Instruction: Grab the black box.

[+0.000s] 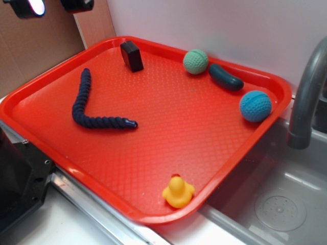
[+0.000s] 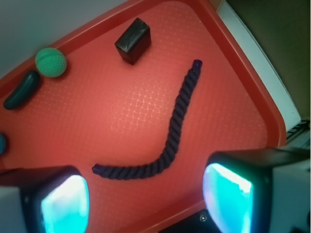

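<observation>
Black box point(image 2: 133, 40), matte and round-edged, sits on dimpled red tray point(image 2: 121, 111); gripper point(image 2: 146, 204) fingers spread apart.

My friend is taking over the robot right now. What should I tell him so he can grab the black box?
Gripper: open, holding nothing, hanging above the red tray with the navy rope just beyond its fingertips.
Black box: standing near the tray's far rim, touching nothing. The green ball and dark green pickle toy sit apart from it along the same rim.
Done: nothing yet; the box is untouched.
Left: move past the rope to the box, lower the jaws around it, close and lift.
</observation>
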Robot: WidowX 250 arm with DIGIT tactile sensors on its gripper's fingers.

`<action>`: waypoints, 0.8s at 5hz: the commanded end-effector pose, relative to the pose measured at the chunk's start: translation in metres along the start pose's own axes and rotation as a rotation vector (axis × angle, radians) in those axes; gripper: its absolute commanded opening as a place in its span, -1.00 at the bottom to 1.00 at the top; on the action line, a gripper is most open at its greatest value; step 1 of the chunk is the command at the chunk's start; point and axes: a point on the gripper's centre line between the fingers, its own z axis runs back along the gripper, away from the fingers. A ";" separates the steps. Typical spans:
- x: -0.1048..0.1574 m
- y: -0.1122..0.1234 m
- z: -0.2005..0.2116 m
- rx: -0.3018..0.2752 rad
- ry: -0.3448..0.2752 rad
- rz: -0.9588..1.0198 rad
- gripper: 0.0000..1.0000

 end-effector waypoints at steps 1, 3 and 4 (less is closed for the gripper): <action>0.039 -0.003 -0.019 -0.024 -0.098 0.071 1.00; 0.091 0.018 -0.052 -0.021 -0.273 0.312 1.00; 0.112 0.036 -0.079 0.013 -0.253 0.413 1.00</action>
